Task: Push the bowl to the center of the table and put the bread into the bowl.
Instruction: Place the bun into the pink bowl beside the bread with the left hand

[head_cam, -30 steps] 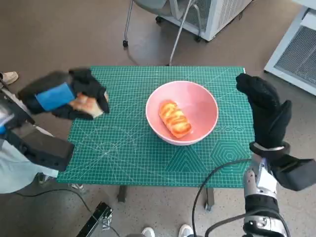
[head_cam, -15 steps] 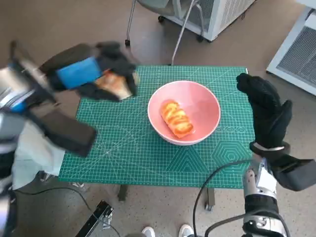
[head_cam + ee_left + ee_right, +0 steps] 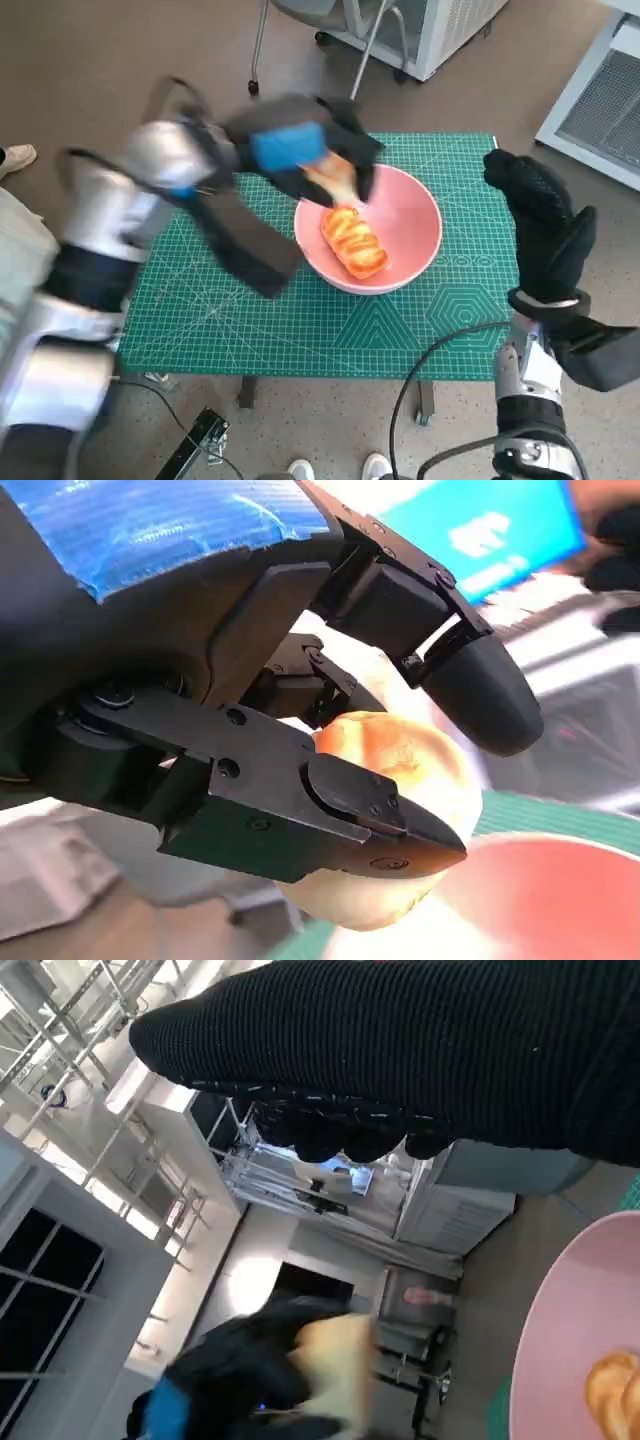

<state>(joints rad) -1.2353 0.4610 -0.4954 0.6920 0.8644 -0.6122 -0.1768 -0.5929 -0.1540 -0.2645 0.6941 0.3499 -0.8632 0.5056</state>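
Two pieces of bread appear. Your left hand (image 3: 300,155), motion-blurred in the head view, grips one bread piece (image 3: 338,178) over the far-left rim of the pink bowl (image 3: 415,215); its fingers (image 3: 470,680) cover part of it in the left wrist view. One glazed bread (image 3: 353,241) lies in the bowl, long axis running from far-left to near-right. Your right hand (image 3: 540,225) stands upright beside the bowl, holding nothing, fingers extended, above the green table (image 3: 260,320).

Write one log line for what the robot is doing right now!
left hand: holds bread over bowl | bowl: one bread piece inside | right hand: open
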